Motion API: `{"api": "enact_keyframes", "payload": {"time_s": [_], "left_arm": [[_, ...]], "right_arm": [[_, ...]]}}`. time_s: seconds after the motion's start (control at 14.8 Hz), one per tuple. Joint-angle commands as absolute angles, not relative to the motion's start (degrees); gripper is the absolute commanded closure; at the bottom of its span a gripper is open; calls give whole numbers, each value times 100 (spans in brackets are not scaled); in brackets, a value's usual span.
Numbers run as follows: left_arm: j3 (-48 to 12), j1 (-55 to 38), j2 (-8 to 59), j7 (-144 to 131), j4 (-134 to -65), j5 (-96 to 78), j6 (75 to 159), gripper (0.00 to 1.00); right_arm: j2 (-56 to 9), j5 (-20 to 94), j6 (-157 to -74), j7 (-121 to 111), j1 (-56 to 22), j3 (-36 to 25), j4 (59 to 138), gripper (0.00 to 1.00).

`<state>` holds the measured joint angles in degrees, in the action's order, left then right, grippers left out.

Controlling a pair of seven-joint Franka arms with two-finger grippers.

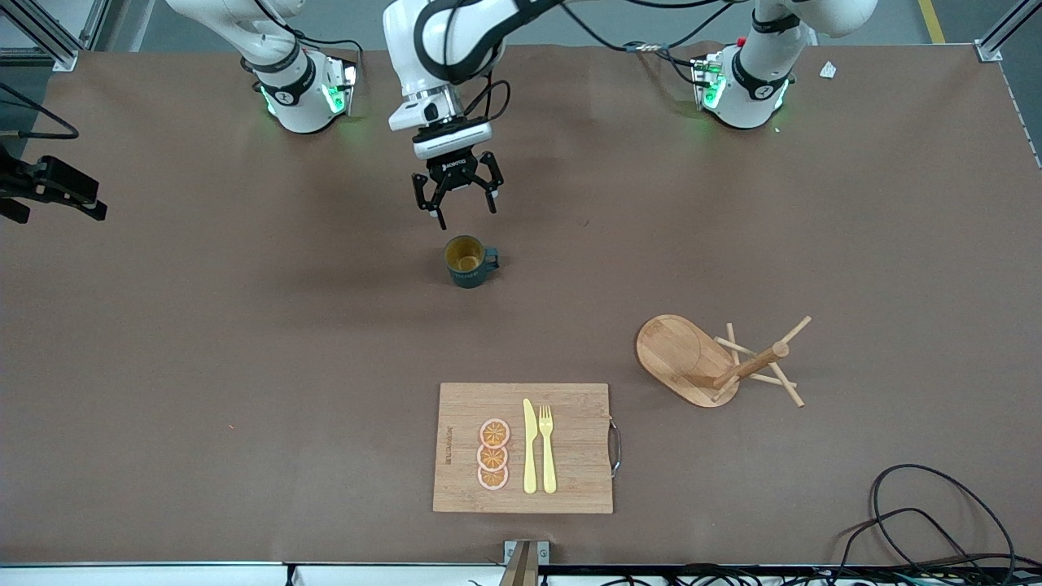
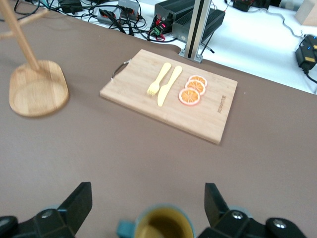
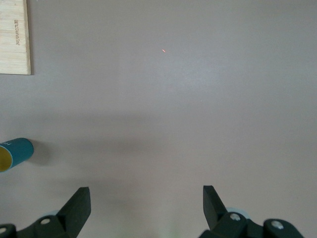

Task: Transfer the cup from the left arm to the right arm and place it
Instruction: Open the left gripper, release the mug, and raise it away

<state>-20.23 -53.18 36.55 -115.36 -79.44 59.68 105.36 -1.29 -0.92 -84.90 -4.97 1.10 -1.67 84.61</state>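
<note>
The cup (image 1: 468, 262), a small dark teal mug with a yellowish inside, stands upright on the brown table with its handle toward the left arm's end. My left gripper (image 1: 464, 213) hangs open just above it. In the left wrist view the cup (image 2: 163, 225) sits between and below the spread fingers of the left gripper (image 2: 147, 187), untouched. My right gripper (image 3: 146, 191) is open over bare table with nothing between its fingers. In its view the cup (image 3: 15, 153) shows at the picture's edge. The right gripper is at the edge of the front view.
A wooden cutting board (image 1: 570, 488) with a yellow knife, a fork and orange slices lies nearer the front camera than the cup. A wooden peg rack (image 1: 688, 358) stands toward the left arm's end. My right gripper (image 1: 49, 187) sticks in at the right arm's end.
</note>
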Motion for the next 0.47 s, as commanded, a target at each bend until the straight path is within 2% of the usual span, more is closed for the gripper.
{"api": "enact_keyframes", "payload": {"time_s": [0.0,0.2,0.41], "left_arm": [[-2083,-4661,3069,-10148,-8121,5346,10853,0],[-2092,-3870,2691,-8662,-8112,4477,11266,0],[-2092,-3228,2471,-7422,-8043,3651,11338,0]], "right_arm": [[-18,-123,-8455,-483,141,-141,8525,0],[-18,-114,-8455,-483,141,-141,8525,0],[-18,-114,-8446,-483,141,-123,8525,0]]}}
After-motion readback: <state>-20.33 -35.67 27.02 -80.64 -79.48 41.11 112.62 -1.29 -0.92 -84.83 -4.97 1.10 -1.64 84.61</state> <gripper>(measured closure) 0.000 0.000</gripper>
